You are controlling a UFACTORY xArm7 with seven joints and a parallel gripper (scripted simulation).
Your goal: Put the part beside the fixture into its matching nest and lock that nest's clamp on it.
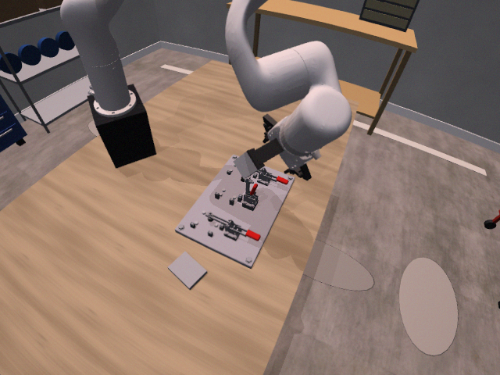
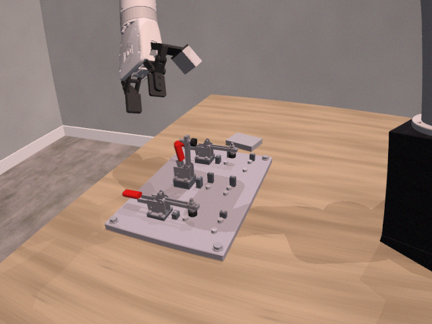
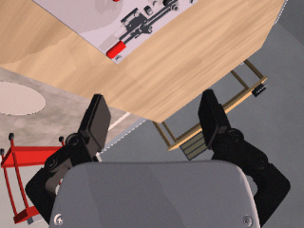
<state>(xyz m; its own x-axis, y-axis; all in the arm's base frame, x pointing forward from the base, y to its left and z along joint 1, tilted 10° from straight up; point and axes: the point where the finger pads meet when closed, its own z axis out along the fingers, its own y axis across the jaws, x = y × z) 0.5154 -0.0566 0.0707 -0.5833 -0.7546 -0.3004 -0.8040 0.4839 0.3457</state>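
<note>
Gripper [image 1: 284, 149] [image 2: 145, 99] [image 3: 153, 103] open and raised; part lying off the fixture.

Part [image 1: 187, 270] [image 2: 244, 141]: flat grey plate, down on the bench [image 1: 101, 262] [image 2: 296, 296] [image 3: 47, 43], just beside one short side of the fixture plate [image 1: 274, 209] [image 2: 139, 228] [image 3: 81, 19]. In the top view its sides sit askew to the bench's long edge. No nest has it yet.

Fixture lies near the bench's long edge opposite my black pedestal [image 1: 126, 141] [image 2: 401, 192]. Three clamps in a row. Clamp nearest the part [image 1: 231, 230] [image 2: 204, 153]: bar lowered, red handle out toward that long edge. Middle clamp [image 1: 250, 201] [image 2: 183, 175]: bar standing upright. Clamp farthest from the part [image 1: 264, 176] [image 2: 159, 207] [image 3: 138, 21]: bar lowered too, handle likewise toward the long edge. Locking can't be told from these views.

My fingers are wide apart, nothing between them, well above bench height. My wrist view takes in a bench corner, with the farthest clamp's red handle nearer the long edge. Grey block [image 1: 247, 163] [image 2: 188, 59] juts from my gripper on a dark bracket.

Beyond the bench's far short edge, top view: a wooden table [image 1: 335, 19].
</note>
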